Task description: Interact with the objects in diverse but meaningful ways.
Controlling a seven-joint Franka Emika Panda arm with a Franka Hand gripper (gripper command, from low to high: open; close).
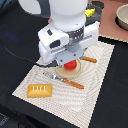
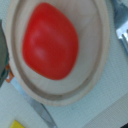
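A red tomato lies on a round wooden plate in the middle of a striped placemat. In the wrist view the tomato fills less than half of the plate. My gripper hangs low, right over the tomato, under the white hand. Its fingers are open and hold nothing. An orange-brown bread loaf rests on the mat toward the exterior view's left. A yellow object peeks out behind the arm.
A fork and an orange-handled knife lie on opposite sides of the plate. A pale bowl stands at the back on the exterior view's right. A black cloth surrounds the placemat.
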